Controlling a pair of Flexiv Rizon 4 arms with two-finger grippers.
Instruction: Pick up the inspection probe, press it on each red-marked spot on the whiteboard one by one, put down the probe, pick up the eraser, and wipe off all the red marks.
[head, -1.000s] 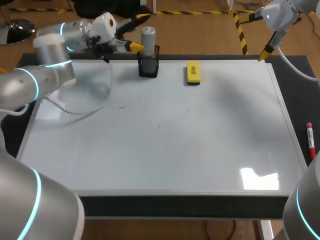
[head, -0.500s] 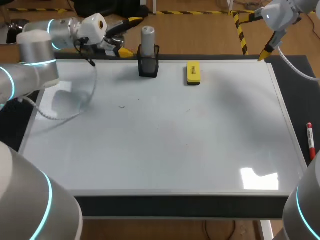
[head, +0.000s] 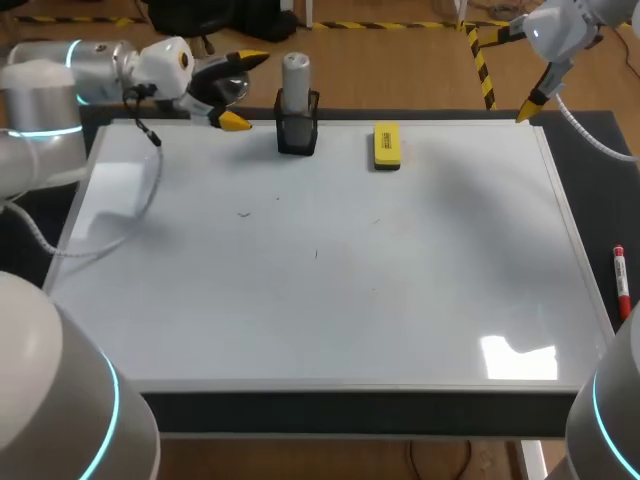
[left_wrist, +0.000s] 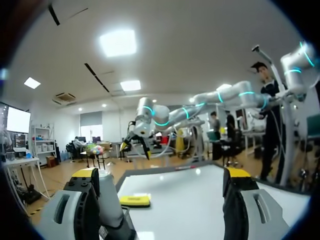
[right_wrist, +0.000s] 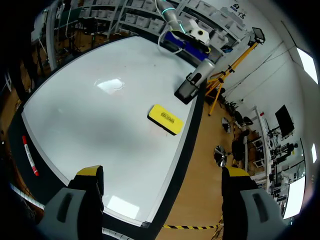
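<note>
The grey inspection probe (head: 296, 80) stands upright in its black holder (head: 297, 135) at the whiteboard's (head: 330, 300) far edge. The yellow eraser (head: 386, 145) lies flat just right of it. My left gripper (head: 243, 90) is open and empty, hanging a little left of the probe. In the left wrist view the probe (left_wrist: 109, 202) sits beside one finger and the eraser (left_wrist: 135, 201) lies ahead. My right gripper (head: 512, 72) is open and empty above the board's far right corner. The right wrist view shows the eraser (right_wrist: 166, 119) and probe (right_wrist: 192, 85) well ahead. I see only a few faint specks (head: 243, 212) on the board.
A red marker pen (head: 620, 280) lies off the whiteboard's right edge on the dark mat; it also shows as the pen (right_wrist: 29, 155) in the right wrist view. My left arm's cable (head: 120, 230) loops over the board's left part.
My left arm has swung left and back, taking its open gripper away from the probe holder. The right arm, probe and eraser have stayed where they were.
</note>
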